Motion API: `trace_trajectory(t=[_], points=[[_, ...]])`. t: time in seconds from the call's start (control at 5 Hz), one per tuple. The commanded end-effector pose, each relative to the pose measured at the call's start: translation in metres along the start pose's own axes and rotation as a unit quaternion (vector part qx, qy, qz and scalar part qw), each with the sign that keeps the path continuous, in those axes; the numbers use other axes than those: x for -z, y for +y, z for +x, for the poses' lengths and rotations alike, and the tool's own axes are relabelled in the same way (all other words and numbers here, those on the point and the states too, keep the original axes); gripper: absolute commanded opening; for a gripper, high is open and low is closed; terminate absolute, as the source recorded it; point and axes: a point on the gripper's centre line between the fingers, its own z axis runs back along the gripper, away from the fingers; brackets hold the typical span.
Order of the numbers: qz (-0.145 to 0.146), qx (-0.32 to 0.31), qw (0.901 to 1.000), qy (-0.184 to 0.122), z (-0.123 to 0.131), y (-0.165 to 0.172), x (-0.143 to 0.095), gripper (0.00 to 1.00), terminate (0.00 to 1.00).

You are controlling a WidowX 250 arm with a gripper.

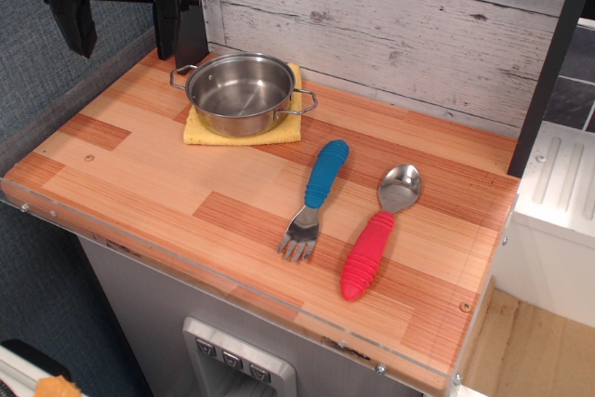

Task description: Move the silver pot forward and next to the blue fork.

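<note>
The silver pot (240,93) stands empty on a yellow cloth (244,127) at the back left of the wooden table (167,192). Its two wire loop handles stick out left and right. The blue fork (316,197) lies in front and to the right of the pot, tines toward the front edge. My gripper (125,30) hangs open above the table's back left corner, up and to the left of the pot, with nothing between its black fingers.
A red-handled silver spoon (379,230) lies just right of the fork, bowl toward the back. A grey plank wall (390,25) runs behind the table. A dark post (548,62) stands at the right edge. A white unit (558,211) sits beyond it.
</note>
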Motion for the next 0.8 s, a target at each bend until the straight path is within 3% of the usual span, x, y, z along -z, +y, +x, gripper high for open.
trace_trajectory(t=[0.0, 0.2, 0.4, 0.6], points=[[0.0, 0.0, 1.0, 0.0, 0.0, 0.0, 0.0, 1.0, 0.0], [-0.007, -0.045, 0.9989, -0.007, 0.005, 0.002, 0.006, 1.0, 0.0], [-0.017, -0.175, 0.9838, -0.035, 0.018, -0.003, 0.013, 1.0, 0.0], [-0.013, -0.264, 0.964, -0.026, 0.029, -0.012, 0.024, 1.0, 0.0]])
